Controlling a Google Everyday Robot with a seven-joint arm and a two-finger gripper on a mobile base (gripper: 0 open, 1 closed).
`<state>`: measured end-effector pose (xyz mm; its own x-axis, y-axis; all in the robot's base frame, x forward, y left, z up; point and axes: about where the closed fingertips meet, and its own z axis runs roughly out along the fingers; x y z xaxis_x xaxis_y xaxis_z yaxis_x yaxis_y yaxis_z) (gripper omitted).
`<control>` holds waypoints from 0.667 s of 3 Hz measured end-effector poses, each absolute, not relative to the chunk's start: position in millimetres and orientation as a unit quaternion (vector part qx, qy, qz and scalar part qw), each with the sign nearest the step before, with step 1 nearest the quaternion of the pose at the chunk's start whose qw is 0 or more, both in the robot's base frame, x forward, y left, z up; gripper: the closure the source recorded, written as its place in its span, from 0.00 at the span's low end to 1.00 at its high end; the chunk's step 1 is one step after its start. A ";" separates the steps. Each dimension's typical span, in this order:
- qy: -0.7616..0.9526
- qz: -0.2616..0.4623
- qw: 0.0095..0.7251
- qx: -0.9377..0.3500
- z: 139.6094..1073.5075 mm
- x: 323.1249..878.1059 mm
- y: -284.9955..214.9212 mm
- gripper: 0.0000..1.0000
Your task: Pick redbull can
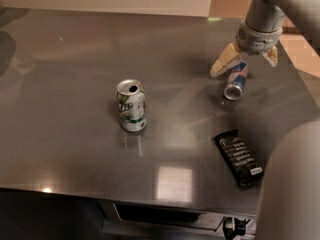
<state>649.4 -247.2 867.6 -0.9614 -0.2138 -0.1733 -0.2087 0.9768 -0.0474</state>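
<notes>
The redbull can (236, 80), slim and blue-and-silver with red markings, lies on its side at the right of the steel table (75, 59), its silver end facing the camera. My gripper (246, 60) hangs over the can's far end. It is open, with one tan finger (222, 61) to the left of the can and the other (271, 56) to its right. The fingers straddle the can's far end and are not closed on it.
A wider white-and-green soda can (131, 105) stands upright left of centre. A black snack bar (239, 156) lies near the front right edge. Part of my arm (292, 184) fills the lower right corner.
</notes>
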 end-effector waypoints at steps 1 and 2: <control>0.994 -0.013 0.077 -0.076 851.1 668.0 -252.8 0.00; 0.996 -0.012 0.068 -0.058 839.7 675.1 -254.6 0.13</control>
<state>675.1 -254.6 839.7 -0.9840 -0.1177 -0.1341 -0.1144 0.9929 -0.0321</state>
